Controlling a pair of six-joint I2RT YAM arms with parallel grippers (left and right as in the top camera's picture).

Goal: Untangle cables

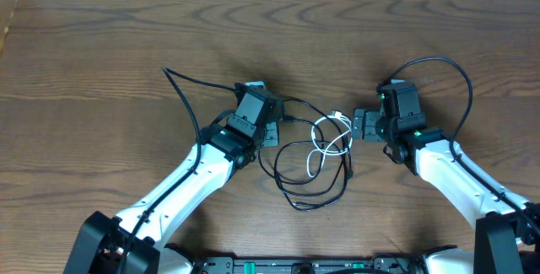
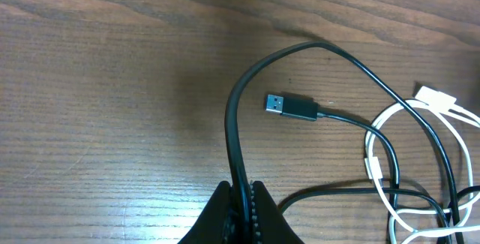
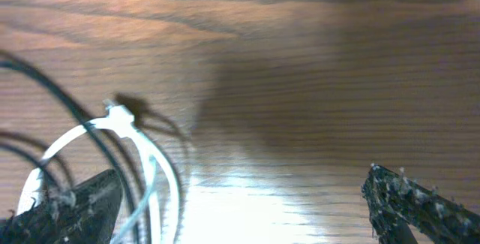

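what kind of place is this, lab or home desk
Likely a robot test bench: a wood-grain tabletop, white-and-black robot arms at left and right, and a tangle of thin black and white cables between them.

Thin black cables (image 2: pixel 228 124) and a shorter white cable (image 2: pixel 371 167) lie tangled in loose, overlapping loops.

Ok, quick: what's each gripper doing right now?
Left gripper: closed on a black cable.
Right gripper: open, holding nothing.
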